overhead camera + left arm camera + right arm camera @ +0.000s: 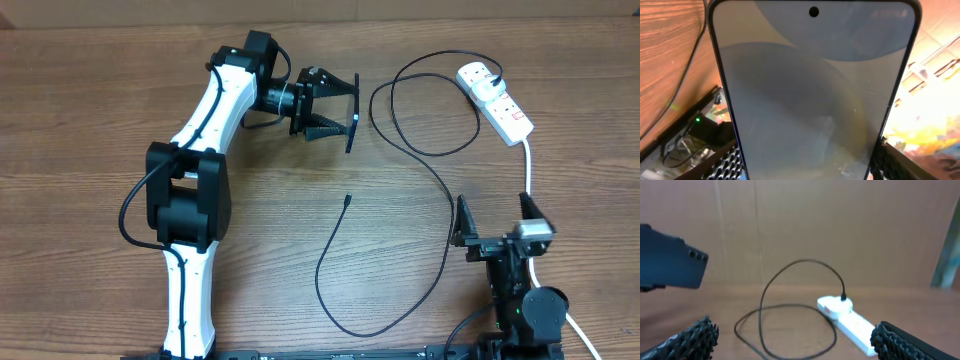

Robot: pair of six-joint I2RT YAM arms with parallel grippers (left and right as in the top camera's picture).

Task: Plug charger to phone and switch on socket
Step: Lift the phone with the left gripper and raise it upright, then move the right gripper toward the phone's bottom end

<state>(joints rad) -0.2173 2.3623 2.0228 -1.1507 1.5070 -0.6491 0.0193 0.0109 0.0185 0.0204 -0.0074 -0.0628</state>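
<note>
My left gripper [335, 108] is shut on the phone [353, 112] and holds it on edge above the table's back middle. In the left wrist view the phone's light screen [810, 100] fills the frame between my fingers [807, 172]. The charger's black cable [440, 190] loops from its white plug [478, 74] in the socket [500, 102] at the back right to its connector tip [347, 199], which lies loose on the table. My right gripper [495, 225] is open and empty near the front right. Its view [800, 347] shows the socket [852, 324], the cable [790, 307] and the phone's dark back [670, 257].
The socket's thick white cord [528, 165] runs forward past my right arm. The cable's long loop [360, 330] curves near the table's front edge. The table top [80, 130] is brown wood.
</note>
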